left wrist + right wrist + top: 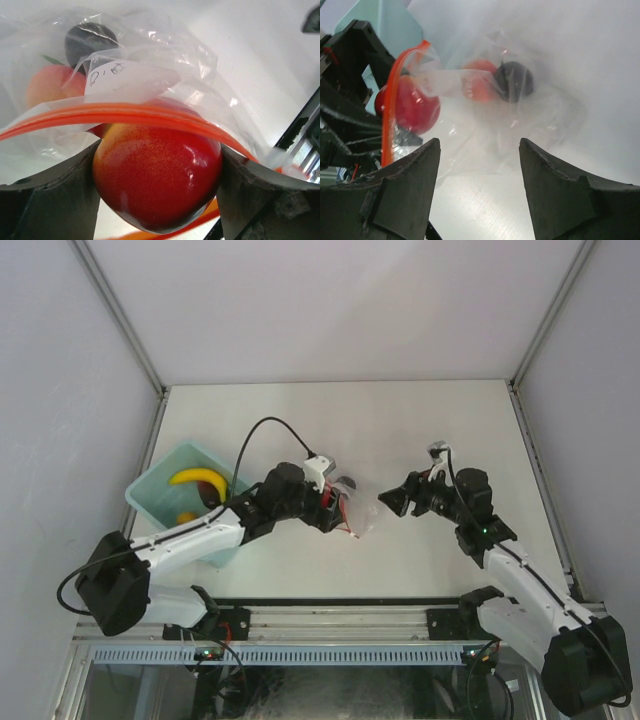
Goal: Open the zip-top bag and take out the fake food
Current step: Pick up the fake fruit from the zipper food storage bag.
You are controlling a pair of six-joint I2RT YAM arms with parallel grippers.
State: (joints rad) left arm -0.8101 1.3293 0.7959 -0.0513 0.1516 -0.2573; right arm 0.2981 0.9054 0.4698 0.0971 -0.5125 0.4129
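At one zip-top bag (150, 80), left gripper (159, 155) pinches one apple (155, 185); right gripper (479, 145) gapes empty

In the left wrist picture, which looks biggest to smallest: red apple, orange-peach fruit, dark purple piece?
1. red apple: largest, though nearest the camera.
2. orange-peach fruit and dark purple piece look alike, both partly hidden.

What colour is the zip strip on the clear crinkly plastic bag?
Red-orange zip strip, clearest in the left wrist view.
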